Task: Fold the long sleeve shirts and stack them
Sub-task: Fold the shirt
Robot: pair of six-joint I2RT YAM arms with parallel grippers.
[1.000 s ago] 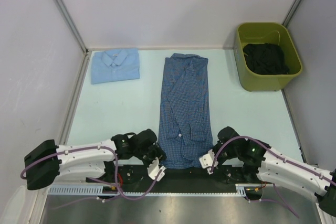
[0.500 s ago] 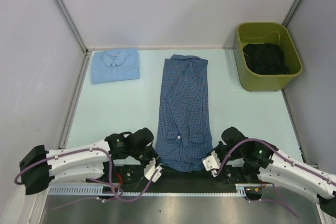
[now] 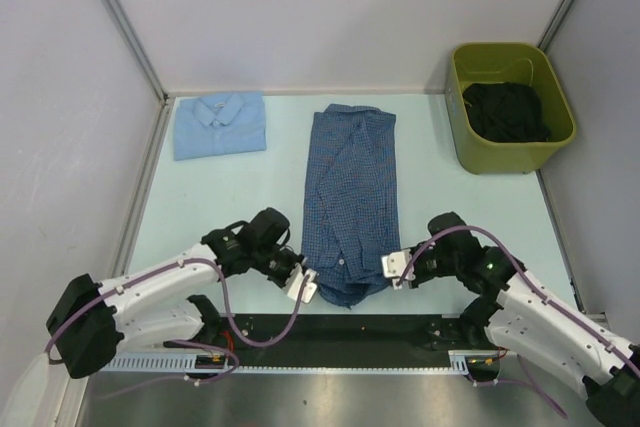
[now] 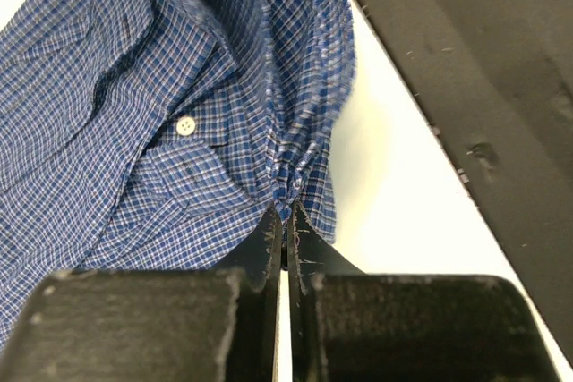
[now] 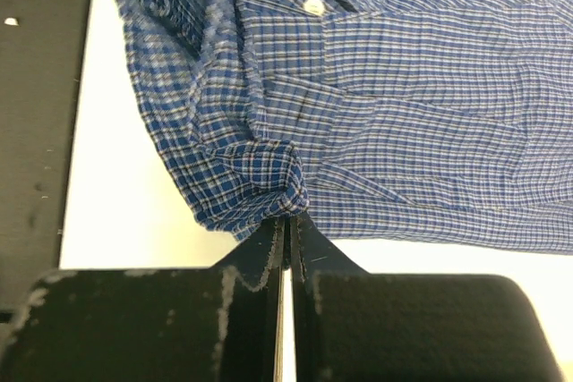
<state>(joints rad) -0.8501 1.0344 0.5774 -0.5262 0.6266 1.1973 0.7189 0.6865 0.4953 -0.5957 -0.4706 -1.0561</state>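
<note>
Left gripper (image 3: 308, 285) is pinched tight on the near left corner of the checked blue shirt (image 3: 350, 187), and the right gripper (image 3: 390, 269) is clamped likewise on its near right corner, the cloth bunched at both. That shirt lies lengthwise down the middle of the table (image 3: 230, 217). The pale blue shirt (image 3: 220, 124) sits folded at the far left, well apart, and a green bin (image 3: 455, 77) holding dark cloth (image 3: 505, 112) stands far right.

left gripper (image 4: 285, 212): clamped on checked shirt (image 4: 134, 87) | right gripper (image 5: 288, 219): likewise | both arms bent inward, apparently low
</note>
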